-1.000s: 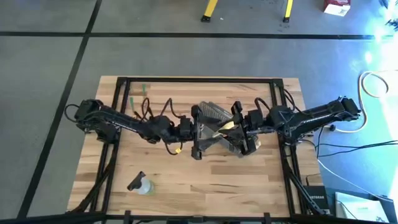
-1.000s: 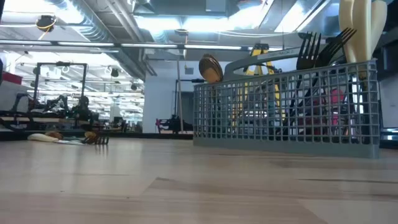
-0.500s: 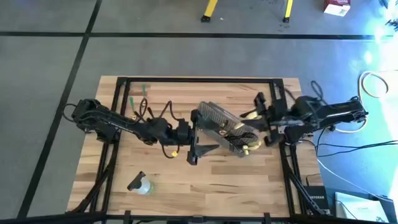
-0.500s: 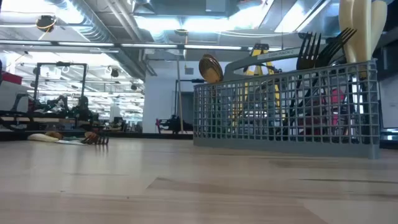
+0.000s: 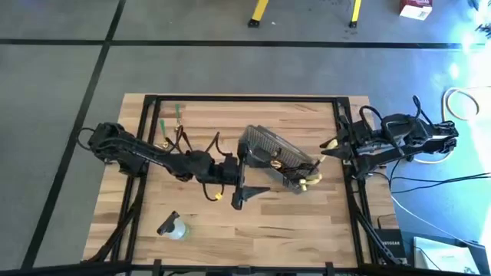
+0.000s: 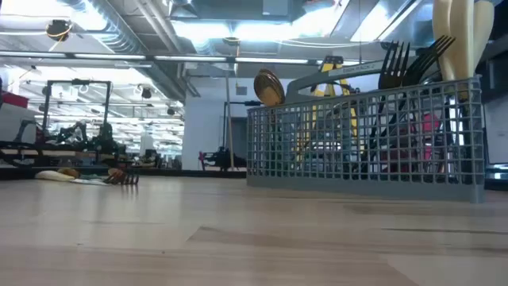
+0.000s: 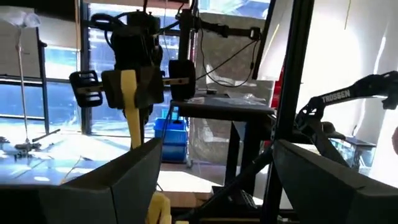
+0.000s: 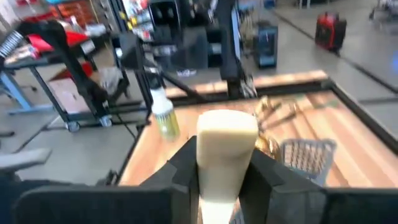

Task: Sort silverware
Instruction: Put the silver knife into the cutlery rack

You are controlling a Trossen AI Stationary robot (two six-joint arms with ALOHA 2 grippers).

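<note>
From above, the grey wire-mesh basket [image 5: 278, 156] lies slanted near the middle of the wooden surface [image 5: 199, 230], with pale tan and black utensils [image 5: 305, 178] showing at its right end. The left claw [image 5: 247, 196] sits just below and left of the basket, its fingers spread and released, holding nothing. The right claw [image 5: 331, 145] is drawn off to the right edge of the surface, well apart from the basket, with a pale tan piece at its tip. A few green and dark utensils [image 5: 173, 126] lie loose near the upper left. A small clear bottle [image 5: 175, 228] lies at the lower left.

At surface height, the basket [image 6: 365, 139] stands at the right, holding black forks [image 6: 405, 57], a gold spoon [image 6: 268, 86] and a pale tan handle [image 6: 460, 36]. Loose utensils [image 6: 119, 178] lie far off to the left.

The left wrist view shows its own two dark fingers [image 7: 118, 186] wide apart, and farther off the right claw [image 7: 134, 93] gripping a pale tan utensil [image 7: 129, 106] that hangs down.

In the right wrist view, the dark fingers [image 8: 180, 171] are clenched on that pale tan utensil [image 8: 225, 155]; beyond lie the bottle [image 8: 163, 115] and the basket [image 8: 308, 155].
</note>
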